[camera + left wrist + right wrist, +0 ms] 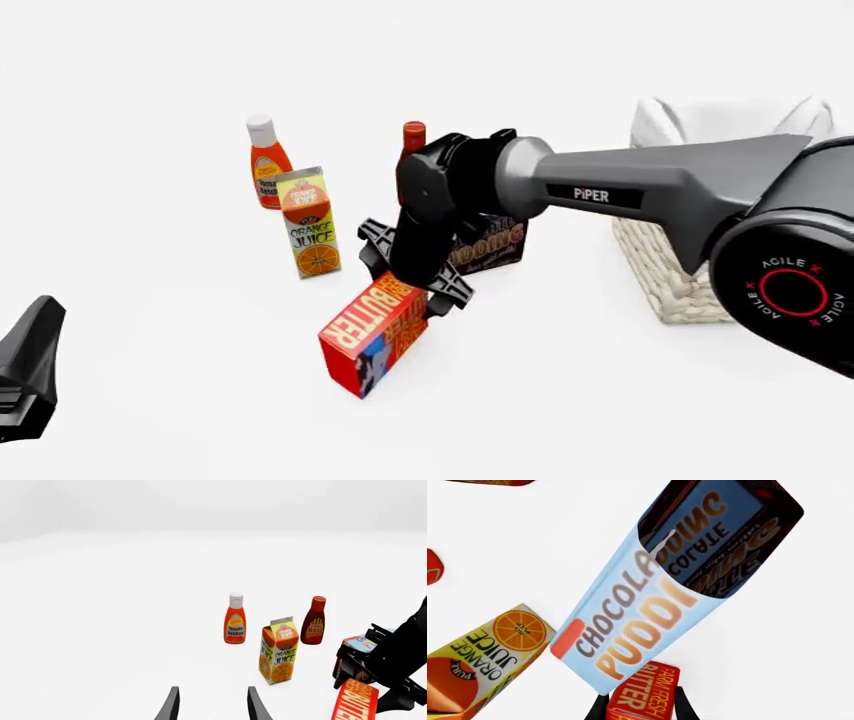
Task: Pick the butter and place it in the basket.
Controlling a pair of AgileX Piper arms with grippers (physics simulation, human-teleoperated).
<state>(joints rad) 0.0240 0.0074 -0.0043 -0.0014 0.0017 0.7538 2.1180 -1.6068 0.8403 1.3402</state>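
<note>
The butter (371, 338) is a red carton with yellow-orange lettering, tilted in front of the other groceries. My right gripper (411, 290) comes down on its top end. In the right wrist view the fingers (684, 707) press against both sides of the butter (642, 692), so the gripper is shut on it. The cream wicker basket (674, 270) stands at the right, partly hidden behind the right arm. My left gripper (212, 705) stays open with nothing between its fingers, low at the near left (30, 365). The left wrist view catches the butter (353, 704) at its edge.
A Chocolate Pudding box (491, 245) lies right behind the butter, under the right wrist. An orange juice carton (310, 225), a ketchup bottle (268, 160) and a BBQ sauce bottle (412, 135) stand to the left and behind.
</note>
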